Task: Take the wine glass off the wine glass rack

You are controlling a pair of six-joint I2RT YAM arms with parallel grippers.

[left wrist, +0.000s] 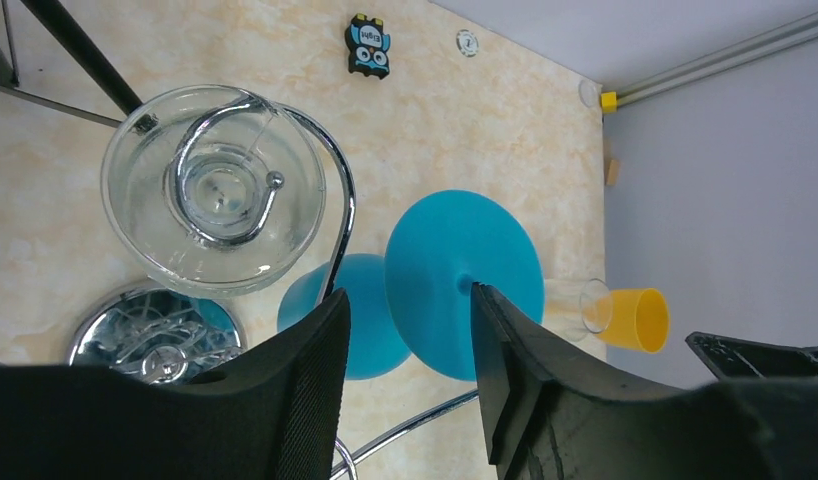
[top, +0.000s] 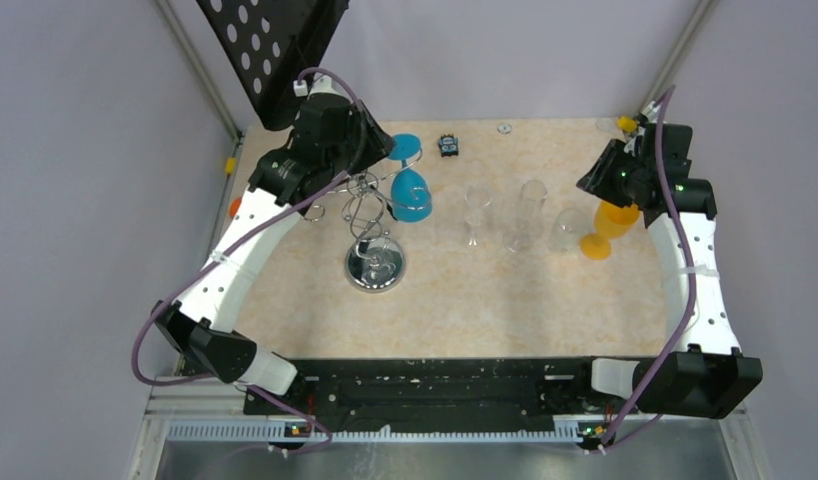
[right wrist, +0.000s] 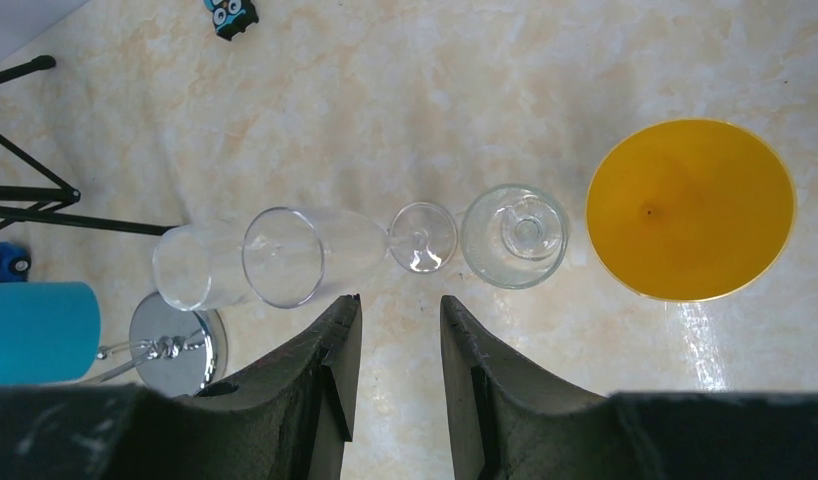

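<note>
Looking through the left wrist camera, I see my left hand [left wrist: 410, 295] with its fingers partly open and gripping nothing. The round foot of the turquoise-blue wine glass [left wrist: 463, 272] sits just past their tips. That glass hangs bowl-down on the silver wire wine glass rack [top: 375, 265], which stands on the beige marbled desk [top: 505, 300]. A clear glass [left wrist: 213, 190] hangs from a neighbouring curled hook. My right hand [right wrist: 398, 302] hovers well apart from the rack, fingers narrowly parted, above a row of clear glasses [right wrist: 285, 257] beside an orange goblet [right wrist: 690, 208].
</note>
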